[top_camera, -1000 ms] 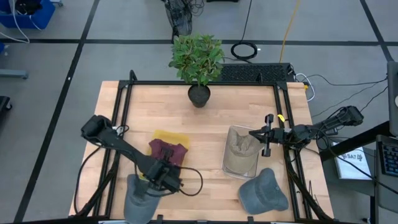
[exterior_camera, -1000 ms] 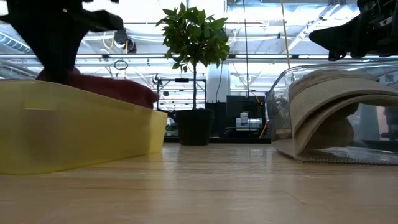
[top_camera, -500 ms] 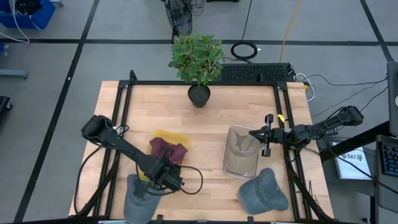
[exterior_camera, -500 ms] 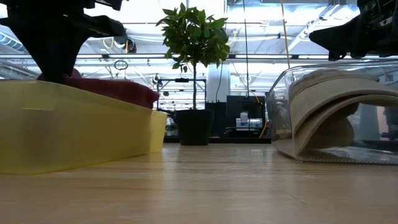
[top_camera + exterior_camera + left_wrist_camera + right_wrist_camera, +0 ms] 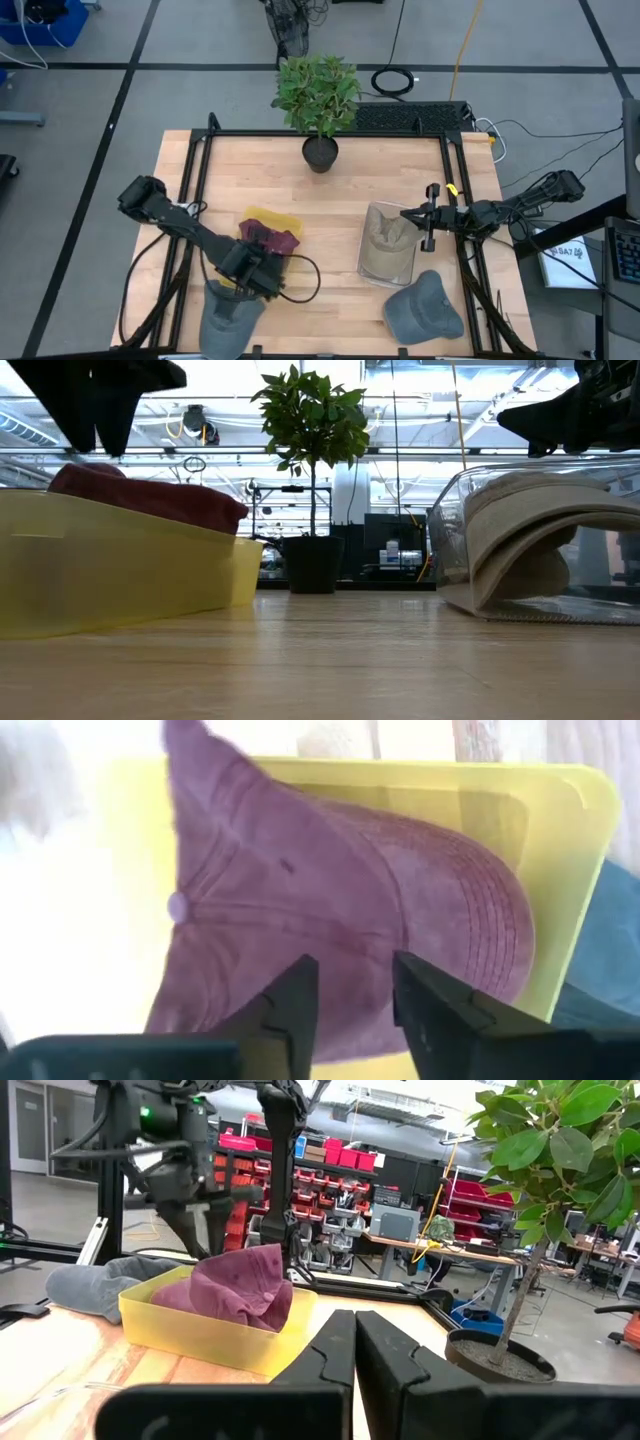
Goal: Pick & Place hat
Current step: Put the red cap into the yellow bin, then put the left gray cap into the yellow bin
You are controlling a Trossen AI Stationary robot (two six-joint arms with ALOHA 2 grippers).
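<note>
A maroon cap (image 5: 265,238) lies in a yellow bin (image 5: 272,216) on the table's left half; it also shows in the left wrist view (image 5: 330,890) and the low view (image 5: 150,495). My left gripper (image 5: 350,992) hangs open just above the cap, clear of it in the low view (image 5: 100,400). My right gripper (image 5: 355,1342) is shut and hovers at the right, by the far rim of a clear bin (image 5: 388,272) that holds a beige hat (image 5: 388,235).
A grey hat (image 5: 228,318) lies at the near edge beside the yellow bin, and another grey hat (image 5: 425,308) lies near the clear bin. A potted plant (image 5: 318,100) stands at the far edge. Bare wood lies between the two bins.
My left gripper has risen off the maroon cap and drawn a little toward the table's left and far side. The cap has stayed in the yellow bin. My right arm has kept still.
</note>
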